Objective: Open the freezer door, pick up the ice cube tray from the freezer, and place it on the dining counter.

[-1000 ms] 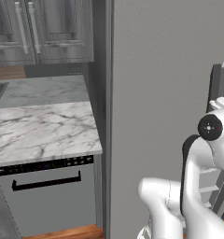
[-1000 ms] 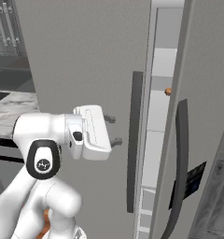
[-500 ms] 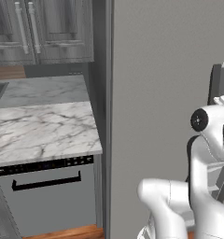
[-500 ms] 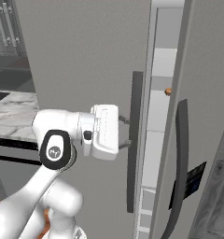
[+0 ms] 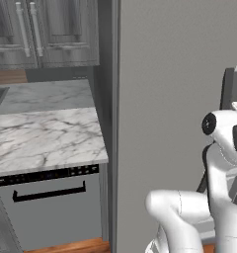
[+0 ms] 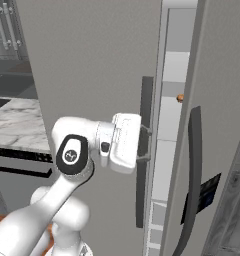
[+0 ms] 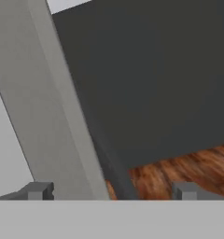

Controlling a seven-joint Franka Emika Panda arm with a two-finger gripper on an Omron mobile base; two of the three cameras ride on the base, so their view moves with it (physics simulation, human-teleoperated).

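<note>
Clearly, in the left base view the freezer door (image 5: 175, 99) takes up the middle and right of the frame as a plain grey slab, with a small marble counter (image 5: 46, 138) at the left and a grey appliance front (image 5: 49, 212) below it. Our arm rises at the lower right, and the handle is only partly hidden there, behind the arm.

In the right base view the door stands in the upper middle, its long dark bar handle (image 6: 144, 150) running down the centre. The gripper (image 6: 144, 144) sits at mid-height right at that bar, jaws spread wide, one finger above and one below, nothing clenched yet. A second grey door with its own dark handle (image 6: 192, 180) and a dark button panel (image 6: 204, 195) lies to the right. We judge the door heavy and stiff on its hinge; the rigid bar is the place to hold, near its middle.

In the hand view the two fingertips (image 7: 39, 190) stand apart at the bottom, with a grey edge and a dark surface between them and wooden floor (image 7: 179, 168) below. We cannot tell how far the bar lies between them. The ice cube tray and dining counter are hidden from us.
</note>
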